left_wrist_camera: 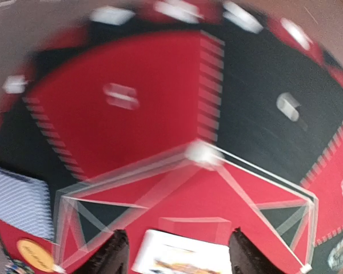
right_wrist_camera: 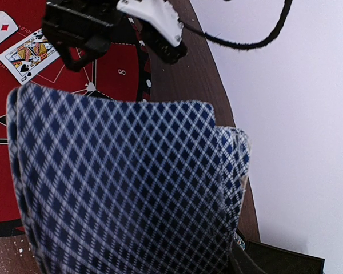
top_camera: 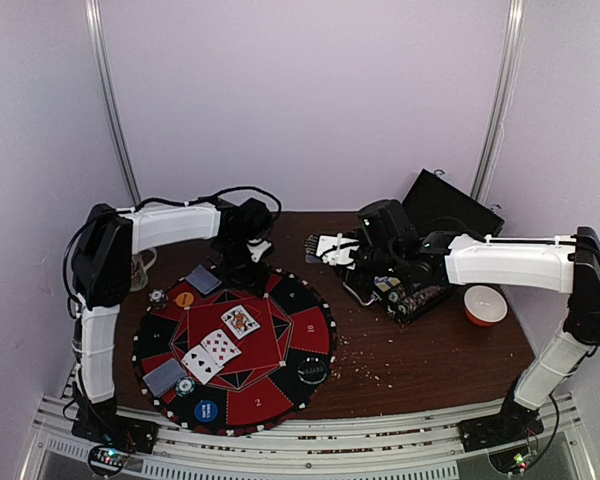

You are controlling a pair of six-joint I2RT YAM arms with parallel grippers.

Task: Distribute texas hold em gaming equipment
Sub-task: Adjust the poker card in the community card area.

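Red-and-black felt makes up the round mat (top_camera: 280,385) on the brown table (top_camera: 420,350) in the top view. Three face-up cards (top_camera: 220,345) lie at the mat's centre. Two face-down cards (top_camera: 202,280) lie at its left side, one far and one near. A yellow disc (top_camera: 184,298), a blue disc (top_camera: 206,410), a black disc (top_camera: 312,370) and two striped chips (top_camera: 158,297) sit around the mat's edge. The left gripper (top_camera: 242,270) hangs over the mat's far edge. The right gripper (top_camera: 325,248) is just beside the black case (top_camera: 450,205), clamped on a deck of cards (top_camera: 312,244). An orange bowl (top_camera: 485,305) stands at the right.

The left wrist view is blurred. The left gripper's fingers (left_wrist_camera: 111,254) stand well apart and grasp nothing. One white-faced card (left_wrist_camera: 183,260) lies flat on the mat beneath the gap. A face-down card (left_wrist_camera: 17,200) and the yellow disc (left_wrist_camera: 34,255) show at the left.

In the right wrist view the deck's blue diamond backs (right_wrist_camera: 126,188) fill most of the frame, slightly fanned and close to the lens. They hide the right fingers. Beyond them the left gripper (right_wrist_camera: 123,51) hangs released over the mat, near a face-up picture card (right_wrist_camera: 28,54).
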